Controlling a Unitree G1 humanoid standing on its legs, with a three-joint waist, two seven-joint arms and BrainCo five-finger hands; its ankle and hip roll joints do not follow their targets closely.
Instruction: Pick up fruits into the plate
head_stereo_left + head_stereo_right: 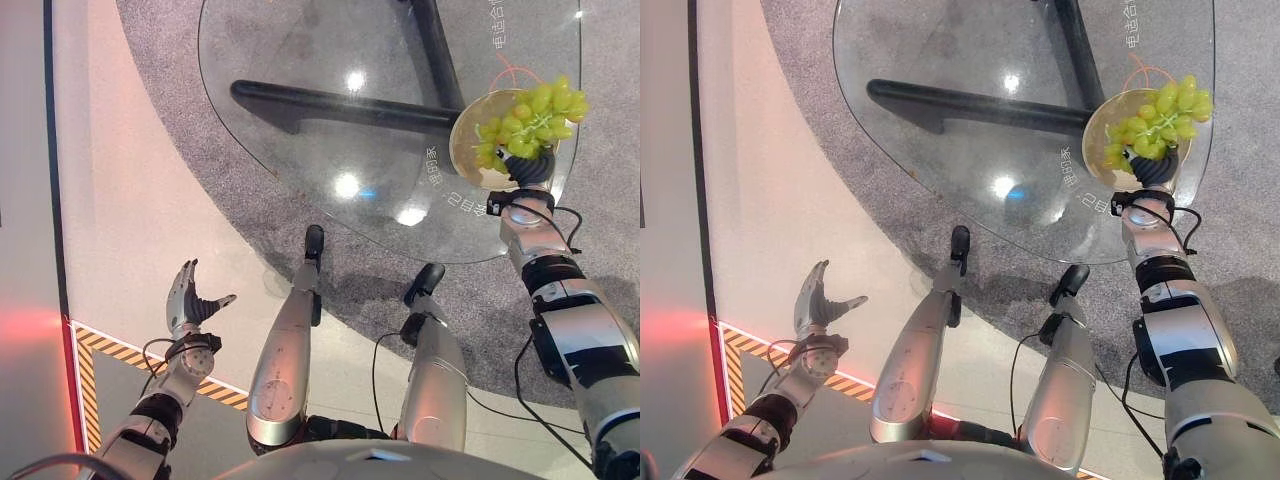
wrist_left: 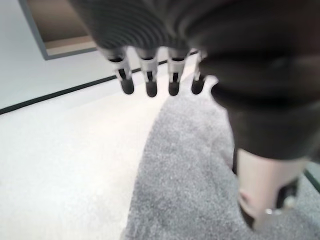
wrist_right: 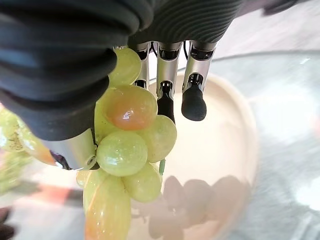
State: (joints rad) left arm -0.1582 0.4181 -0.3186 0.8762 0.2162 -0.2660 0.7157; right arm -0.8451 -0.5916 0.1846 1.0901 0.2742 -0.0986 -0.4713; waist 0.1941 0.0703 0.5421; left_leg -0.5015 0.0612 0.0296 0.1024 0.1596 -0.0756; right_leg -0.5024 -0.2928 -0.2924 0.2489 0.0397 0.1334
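Observation:
A bunch of green grapes [image 1: 530, 120] hangs over a shallow beige plate [image 1: 462, 140] at the right edge of the round glass table [image 1: 300, 60]. My right hand [image 1: 528, 170] reaches in from below the plate and is opening to let go of the grapes. In the right wrist view the grapes [image 3: 130, 135] sit between my thumb and fingers [image 3: 192, 95], and their shadow falls on the bare plate [image 3: 225, 135] beneath. My left hand [image 1: 190, 300] is held up at the left over the floor, away from the table. Its fingers [image 2: 147, 75] are straight and hold nothing.
Dark table legs [image 1: 340, 105] show through the glass top. A grey carpet [image 1: 200, 150] lies under the table, with pale floor to its left. A yellow-black striped tape [image 1: 110, 350] runs across the floor by my left arm.

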